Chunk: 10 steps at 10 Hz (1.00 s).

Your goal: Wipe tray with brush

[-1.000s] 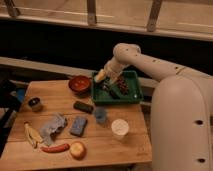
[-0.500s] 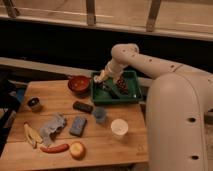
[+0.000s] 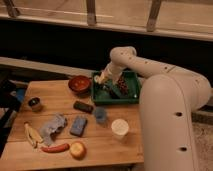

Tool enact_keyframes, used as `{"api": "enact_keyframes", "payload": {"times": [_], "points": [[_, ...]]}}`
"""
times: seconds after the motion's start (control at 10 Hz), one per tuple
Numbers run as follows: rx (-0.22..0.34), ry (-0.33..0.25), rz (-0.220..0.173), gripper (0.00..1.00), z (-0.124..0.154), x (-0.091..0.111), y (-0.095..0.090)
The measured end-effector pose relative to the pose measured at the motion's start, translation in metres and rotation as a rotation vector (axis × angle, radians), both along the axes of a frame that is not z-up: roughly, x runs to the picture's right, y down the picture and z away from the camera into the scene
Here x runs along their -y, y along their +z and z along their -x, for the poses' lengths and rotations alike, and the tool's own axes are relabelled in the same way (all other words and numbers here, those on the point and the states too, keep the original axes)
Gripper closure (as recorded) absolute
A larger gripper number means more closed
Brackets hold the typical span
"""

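Wooden table (image 3: 55, 97): claw (image 3: 103, 84) over tray (image 3: 131, 99), not yet gripping brush (image 3: 97, 78).

Some sort of lab mock-up of a kitchen, I think: a wooden table (image 3: 50, 97) set with bowl (image 3: 79, 84), cup (image 3: 120, 128), banana (image 3: 32, 135) and apple (image 3: 77, 149), a railing (image 3: 90, 12) behind, my fingers (image 3: 102, 82) open over the tray (image 3: 115, 101).

no readable text, labels or numbers anywhere, gripper (image 3: 103, 82) over the tray (image 3: 126, 100)
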<state>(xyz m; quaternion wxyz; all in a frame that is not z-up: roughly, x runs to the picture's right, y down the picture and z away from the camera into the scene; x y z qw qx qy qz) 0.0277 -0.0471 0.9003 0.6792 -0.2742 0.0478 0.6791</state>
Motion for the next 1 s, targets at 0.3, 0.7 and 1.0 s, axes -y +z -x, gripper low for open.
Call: {"api": "enact_keyframes", "payload": {"times": [0.3,0.7,1.0], "points": [[-0.002,0.006,0.006,0.35,-0.004,-0.002,0.003],[-0.024,0.004,0.012,0.35,-0.004,-0.003,0.006],[-0.053,-0.003,0.030,0.35,-0.009,-0.012,0.023]]}}
